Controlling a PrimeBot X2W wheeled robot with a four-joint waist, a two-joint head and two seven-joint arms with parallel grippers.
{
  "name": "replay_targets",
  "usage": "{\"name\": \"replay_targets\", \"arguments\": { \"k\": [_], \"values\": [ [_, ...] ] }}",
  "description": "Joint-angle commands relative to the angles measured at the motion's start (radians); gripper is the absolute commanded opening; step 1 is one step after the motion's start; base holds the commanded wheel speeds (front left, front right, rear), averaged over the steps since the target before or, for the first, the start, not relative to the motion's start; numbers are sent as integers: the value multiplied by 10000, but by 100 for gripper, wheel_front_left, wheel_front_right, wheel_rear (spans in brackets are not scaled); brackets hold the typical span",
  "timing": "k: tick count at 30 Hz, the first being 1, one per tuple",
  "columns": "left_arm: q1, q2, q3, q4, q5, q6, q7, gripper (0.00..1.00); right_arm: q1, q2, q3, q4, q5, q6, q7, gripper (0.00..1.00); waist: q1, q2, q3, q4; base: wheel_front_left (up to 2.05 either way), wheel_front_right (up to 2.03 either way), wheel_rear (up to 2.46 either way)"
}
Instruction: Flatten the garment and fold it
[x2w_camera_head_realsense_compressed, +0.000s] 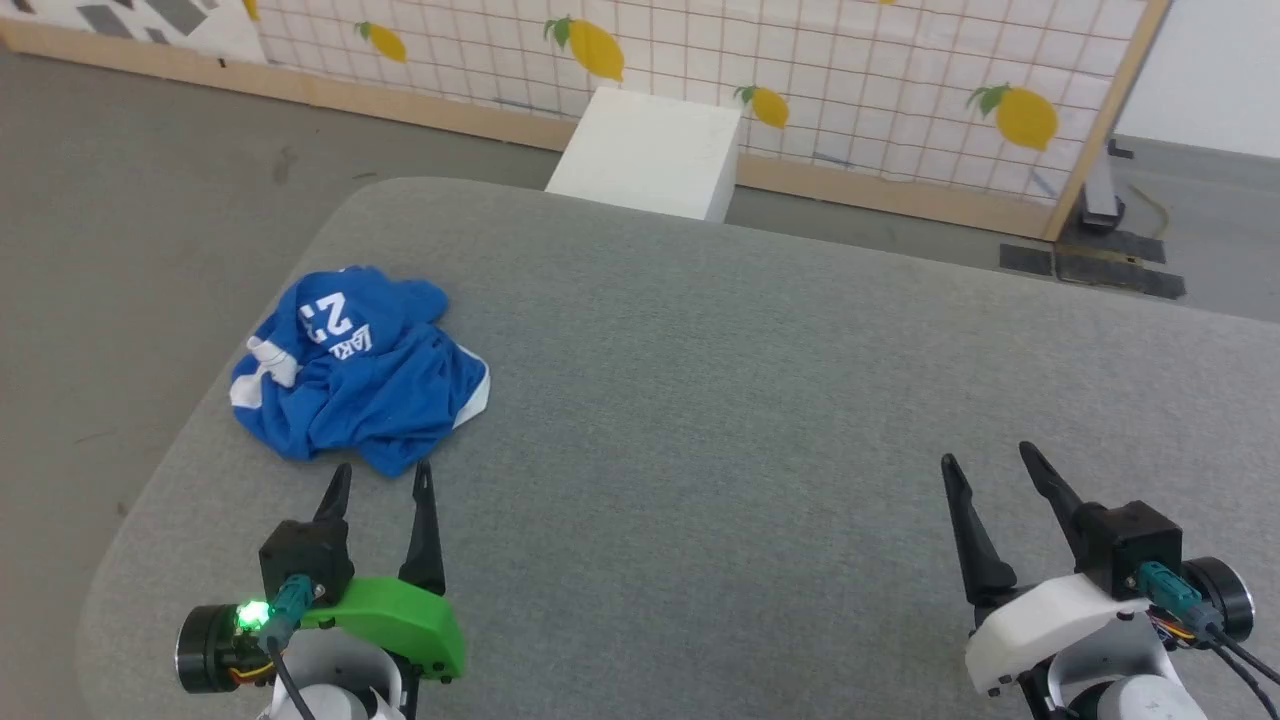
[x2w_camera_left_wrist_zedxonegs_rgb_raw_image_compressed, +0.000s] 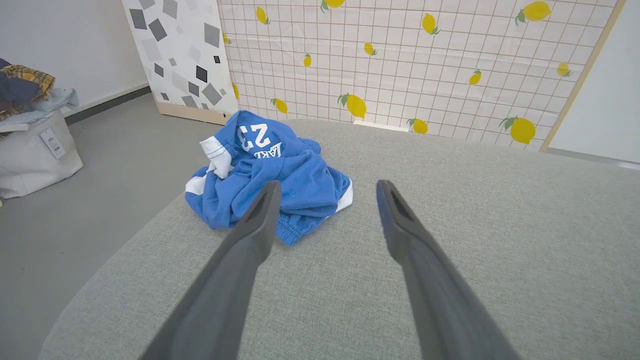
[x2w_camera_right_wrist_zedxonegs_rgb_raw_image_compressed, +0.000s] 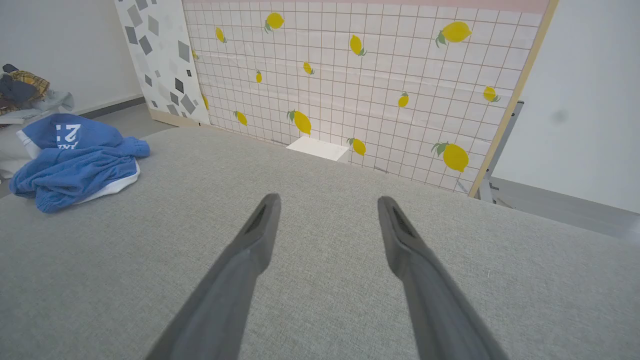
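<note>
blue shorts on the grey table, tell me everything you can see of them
The bright blue soft jersey shorts lie crumpled in a heap, unfolded, near the left edge of the grey fabric-covered table. White trim shows at the sides, a white "23" with partly hidden letters faces up at the far end, and a gathered edge lies nearest the open left gripper, which seems just short of them.

The head view looks forward and down from above the near edge of the grey bench (x2w_camera_head_realsense_compressed: 760, 400), reaching the lemon screen (x2w_camera_head_realsense_compressed: 850, 70) at the far side. Both wrist views sit low over the bench, looking along their fingers (x2w_camera_left_wrist_zedxonegs_rgb_raw_image_compressed: 240, 260) toward that screen. All three share the blue shorts (x2w_camera_head_realsense_compressed: 350, 380) at the left.
</note>
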Motion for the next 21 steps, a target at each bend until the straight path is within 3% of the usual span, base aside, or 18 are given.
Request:
{"name": "replay_targets", "arguments": {
  "k": [1, 21],
  "values": [
    [-207, 81, -42, 60, -115, 75, -104, 100, -206, 5, 3, 51, 113, -7, -105, 100, 0, 0, 20, 144, 0, 0, 0],
    [-247, 162, 0, 355, -539, 348, -513, 100, -373, 7, 7, 275, 227, -10, -309, 100, 0, 0, 123, 1059, 0, 0, 0]
  ]
}}
